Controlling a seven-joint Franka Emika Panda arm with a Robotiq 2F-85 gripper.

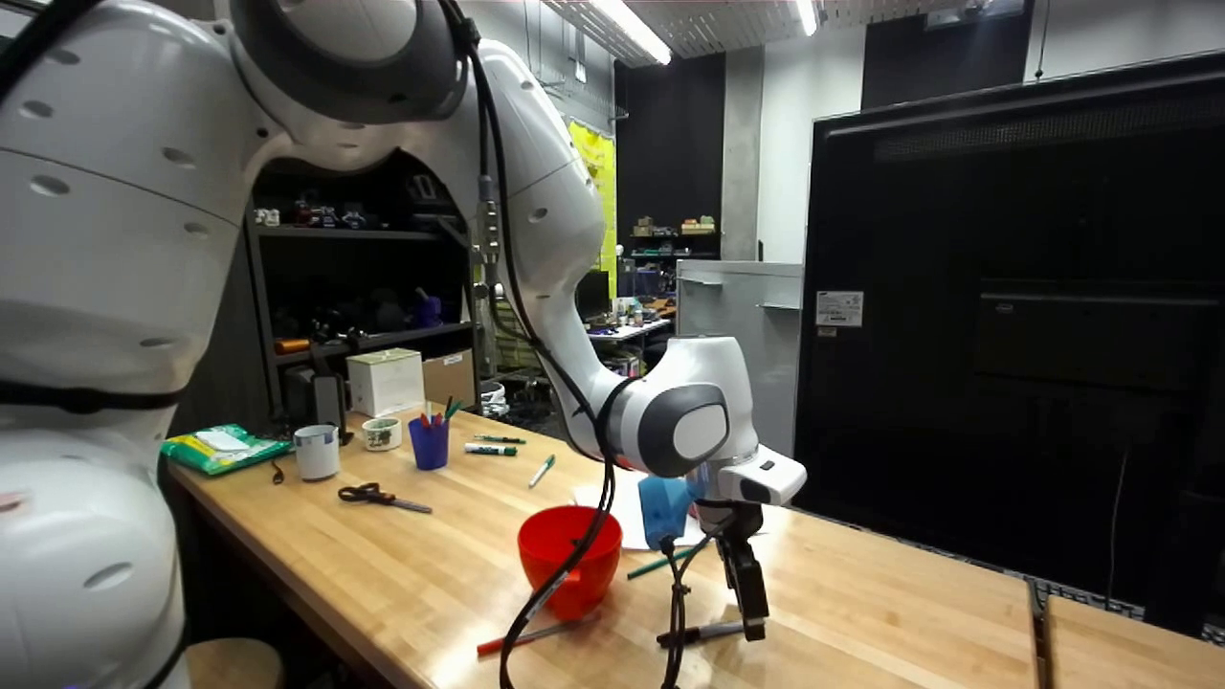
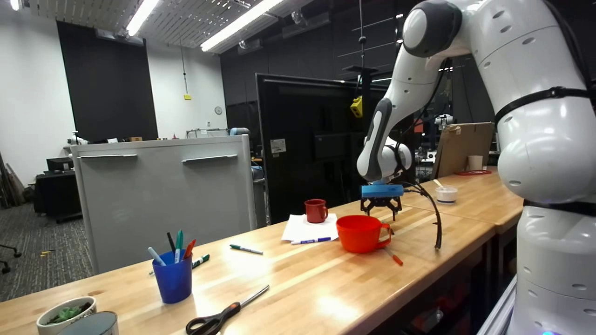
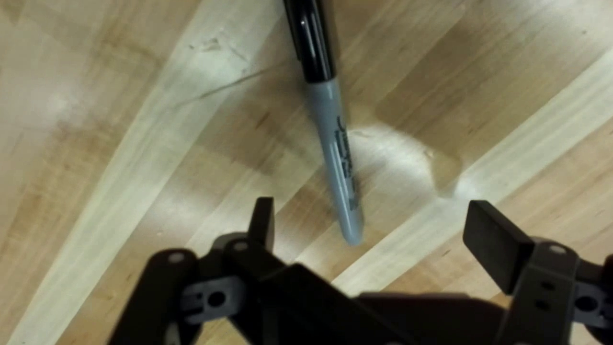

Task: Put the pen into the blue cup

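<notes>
At the bottom of the wrist view: the gripper (image 3: 371, 225), spread wide and clasping nothing, with the grey end of the pen (image 3: 329, 120) framed in the gap — presumably set so for a pinch across the slim barrel. Aimed down close to the table (image 1: 861, 593) at lower right of centre in an exterior view, with contact impossible to make out.

Flat on that table and loose, running from the top edge of the wrist view to below the middle: the pen, tail toward the gripper, cap cut off by the border. Glossy black at the cap; smooth grey along the barrel, with dark lettering and a taper to a blunt, rounded end.

A little farther back, at lower centre in an exterior view: the red bowl (image 1: 553, 553), upright, roughly between gripper and destination — hence probably to be skirted or cleared on the carry.

Farthest off, left of centre in an exterior view, well apart from the gripper: the blue cup (image 1: 430, 448), upright and mouth up, likely serving as a holder. Deep blue, with several markers (image 2: 179, 242) jutting out at differing slants in both exterior views.
</notes>
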